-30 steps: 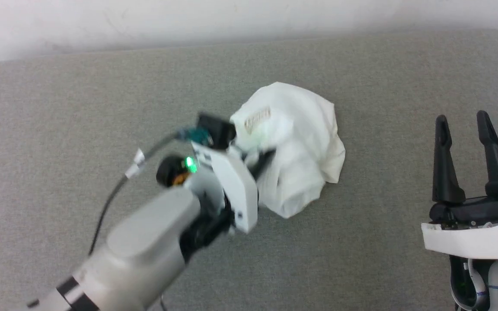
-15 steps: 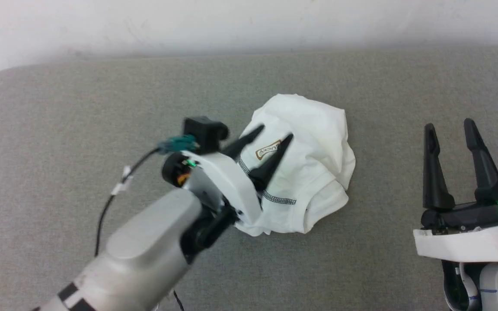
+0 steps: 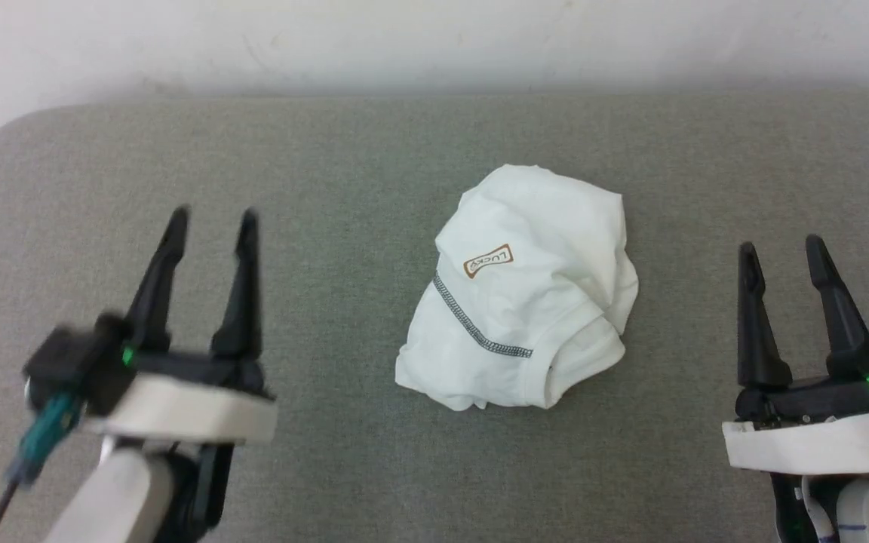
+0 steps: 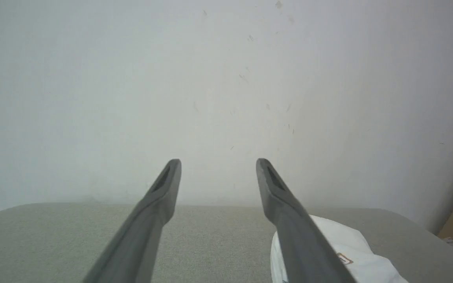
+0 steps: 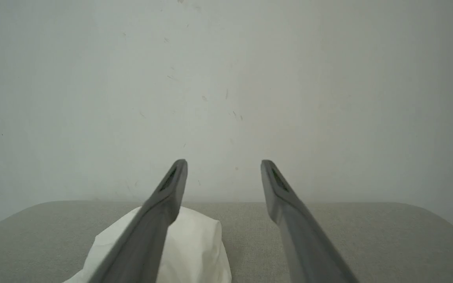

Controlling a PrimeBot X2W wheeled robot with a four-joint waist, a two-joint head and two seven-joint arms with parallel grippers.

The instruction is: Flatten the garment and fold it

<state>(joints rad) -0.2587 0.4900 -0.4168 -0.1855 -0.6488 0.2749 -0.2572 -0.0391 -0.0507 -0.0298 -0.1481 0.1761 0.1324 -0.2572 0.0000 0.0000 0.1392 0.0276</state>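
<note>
Grey woven worktop [image 3: 314,151], rounded corners, set against a scuffed white wall [image 3: 404,38].

Garment [image 3: 548,226]: bunched into a rounded heap at the middle of the worktop, between the two pincers and well apart from both. Thin white fabric in soft folds, with the edges tucked under. A dark grey zigzag seam [image 3: 472,326] runs slantwise across its near-left part. A small brown-outlined label [image 3: 488,261] sits just above the seam. A doubled band [image 3: 578,339] curls along the near-right side; collar or hem, cannot tell.

Left pincer [image 3: 213,215]: lower left, slightly blurred, fingers apart, nothing between them. Right pincer [image 3: 780,245]: lower right, fingers apart, nothing between them. Fingers are long, dark and tapered, rising from white housings.

Left wrist view: the garment [image 4: 352,243] shows low on the right, partly behind one finger. Right wrist view: the garment [image 5: 195,236] shows low on the left.
</note>
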